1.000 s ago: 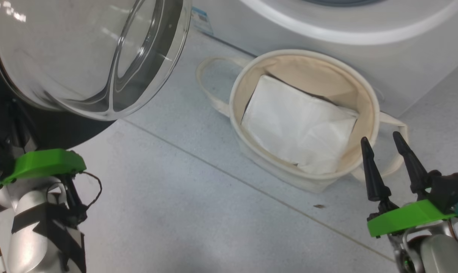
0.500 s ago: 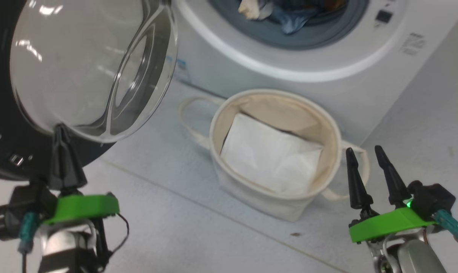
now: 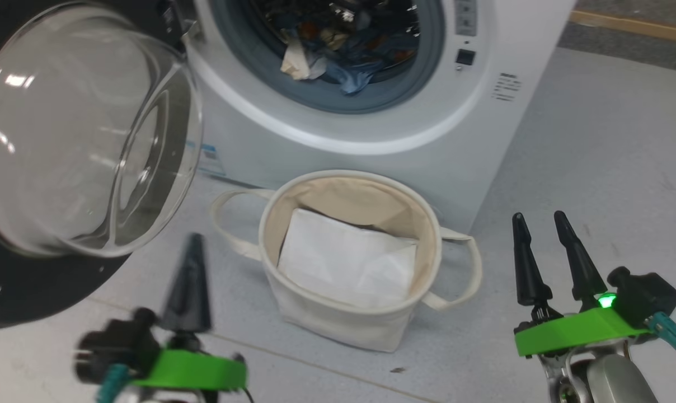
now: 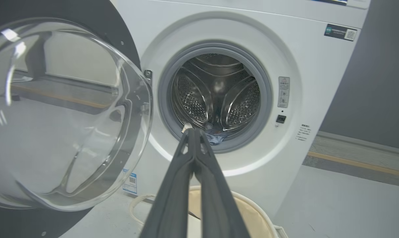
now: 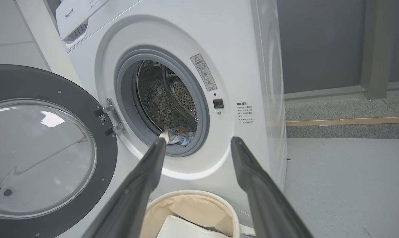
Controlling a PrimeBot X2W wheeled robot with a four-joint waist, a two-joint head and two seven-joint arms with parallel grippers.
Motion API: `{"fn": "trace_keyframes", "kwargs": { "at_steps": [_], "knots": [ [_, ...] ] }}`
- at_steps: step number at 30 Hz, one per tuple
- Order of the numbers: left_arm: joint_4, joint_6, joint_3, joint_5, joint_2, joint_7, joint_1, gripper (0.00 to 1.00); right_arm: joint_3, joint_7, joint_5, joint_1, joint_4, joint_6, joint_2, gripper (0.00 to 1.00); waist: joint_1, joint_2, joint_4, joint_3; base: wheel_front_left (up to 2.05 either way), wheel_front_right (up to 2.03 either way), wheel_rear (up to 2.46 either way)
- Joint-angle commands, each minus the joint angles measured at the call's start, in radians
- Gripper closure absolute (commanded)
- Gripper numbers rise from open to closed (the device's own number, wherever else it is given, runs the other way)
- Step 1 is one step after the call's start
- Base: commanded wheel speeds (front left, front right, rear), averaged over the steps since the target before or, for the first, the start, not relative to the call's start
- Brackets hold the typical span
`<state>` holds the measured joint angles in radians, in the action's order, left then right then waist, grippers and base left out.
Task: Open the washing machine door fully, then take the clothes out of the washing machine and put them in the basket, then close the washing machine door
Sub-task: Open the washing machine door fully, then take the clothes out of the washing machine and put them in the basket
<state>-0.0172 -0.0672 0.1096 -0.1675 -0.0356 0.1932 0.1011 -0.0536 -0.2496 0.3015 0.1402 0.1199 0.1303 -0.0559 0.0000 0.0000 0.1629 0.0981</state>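
The washing machine [image 3: 383, 140] stands with its door [image 3: 80, 145] swung wide to the left, glass bowl facing out. Light blue and cream clothes [image 3: 338, 53] lie at the bottom of the drum, spilling onto the grey seal; the wrist views show the clothes [image 4: 214, 136] [image 5: 178, 135] too. The cream basket [image 3: 338, 327] sits on the floor just before the machine, a flat white sheet [image 3: 346, 263] inside. My left gripper [image 3: 189, 243] is shut and empty, left of the basket, clear of the door. My right gripper [image 3: 538, 218] stands open, right of the basket.
In the left wrist view the shut fingers [image 4: 199, 172] point at the drum mouth [image 4: 216, 96] over the basket's rim [image 4: 252, 206]. Grey floor [image 3: 606, 145] stretches right of the machine. A dark wall [image 5: 321, 46] with a low ledge stands behind.
The head camera has tilted up, bringing the drum mouth and clothes into view. My left gripper has left the door's lower rim and moved right, toward the basket. The right gripper has risen and shifted a little sideways.
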Motion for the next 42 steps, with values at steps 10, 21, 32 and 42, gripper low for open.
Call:
{"fn": "trace_keyframes", "kwargs": {
  "at_steps": [10, 21, 32, 42],
  "knots": [
    [0.009, 0.055, 0.099, -0.014, -0.017, -0.020, -0.024, 0.94, -0.017, -0.012, 0.005, -0.004, -0.028, 0.000, 0.006, 0.00, 0.0000, 0.0000, -0.079, -0.026, 0.00, 0.00, 0.00],
    [0.101, 0.003, 0.106, -0.003, -0.018, 0.034, -0.005, 0.00, 0.009, -0.012, 0.009, 0.007, 0.015, 0.000, 0.006, 0.00, 0.0000, 0.0000, -0.123, -0.005, 0.00, 0.00, 0.00],
    [0.191, -0.020, 0.106, -0.045, -0.016, 0.062, -0.002, 0.00, 0.025, -0.012, 0.003, 0.020, 0.061, 0.000, 0.006, 0.00, 0.0000, 0.0000, -0.148, -0.002, 0.00, 0.00, 0.00],
    [0.226, -0.048, 0.108, -0.009, -0.019, 0.068, 0.017, 0.00, 0.030, -0.012, 0.008, 0.021, 0.067, 0.000, 0.006, 0.00, 0.0000, 0.0000, -0.154, 0.005, 0.00, 0.00, 0.00]
  ]
}}
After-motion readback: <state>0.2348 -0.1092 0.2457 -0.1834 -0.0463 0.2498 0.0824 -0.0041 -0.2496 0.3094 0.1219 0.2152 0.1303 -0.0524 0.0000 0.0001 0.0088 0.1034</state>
